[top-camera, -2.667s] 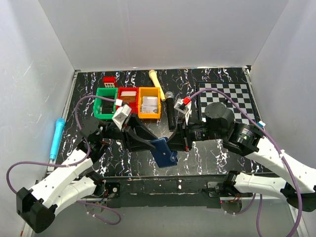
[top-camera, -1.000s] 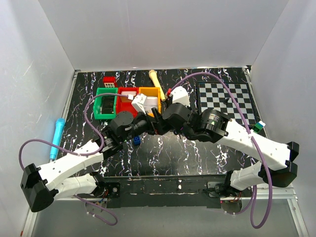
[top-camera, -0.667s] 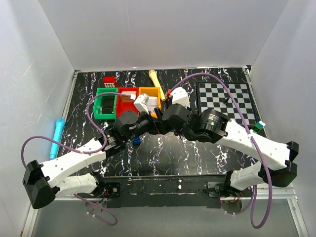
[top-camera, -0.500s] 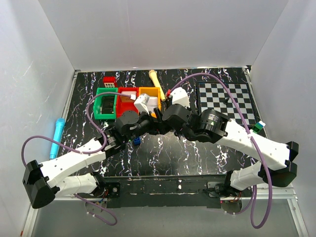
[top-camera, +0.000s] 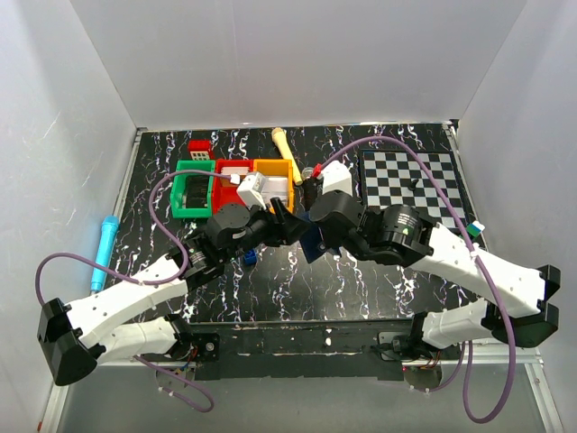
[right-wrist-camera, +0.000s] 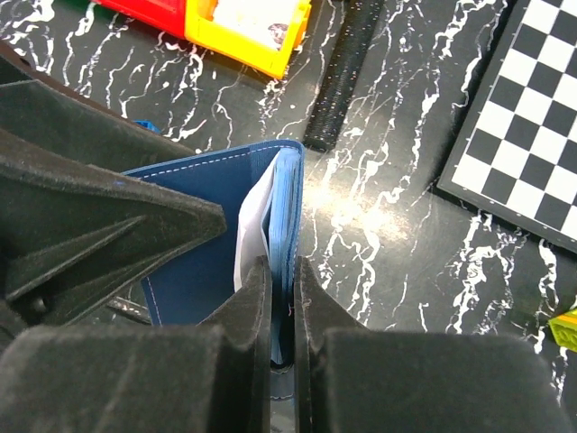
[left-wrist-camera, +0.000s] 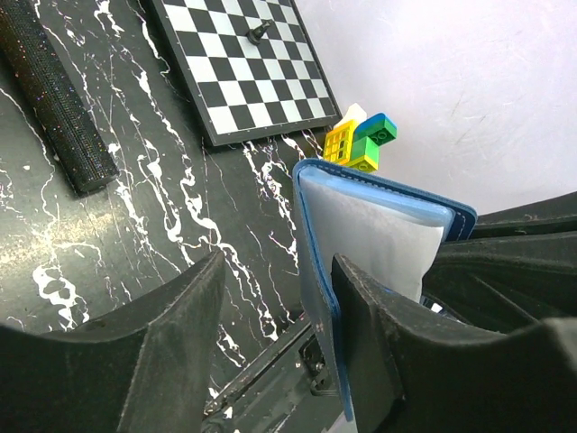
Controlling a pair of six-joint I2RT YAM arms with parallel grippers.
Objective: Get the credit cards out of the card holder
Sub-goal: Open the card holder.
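Shifted a little rightward against half a second ago: right gripper [right-wrist-camera: 281,269], with the card holder [top-camera: 312,246] now peeking out dark blue between both wrists over the marbled table [top-camera: 297,289]. Closed narrowly on the holder's pale blue-grey leaf, as seen from the right wrist. Navy cover spread off to the left, with a whitish credit card [right-wrist-camera: 253,225] standing between cover and leaf. Left gripper [left-wrist-camera: 275,307] spread wide and clamping nothing, with the holder's stitched edge just beside one finger. Beyond it, lying on the table: black rod [left-wrist-camera: 59,108], chessboard [left-wrist-camera: 243,63], toy bricks [left-wrist-camera: 361,144]. Near the left wrist, small blue brick [top-camera: 250,258].
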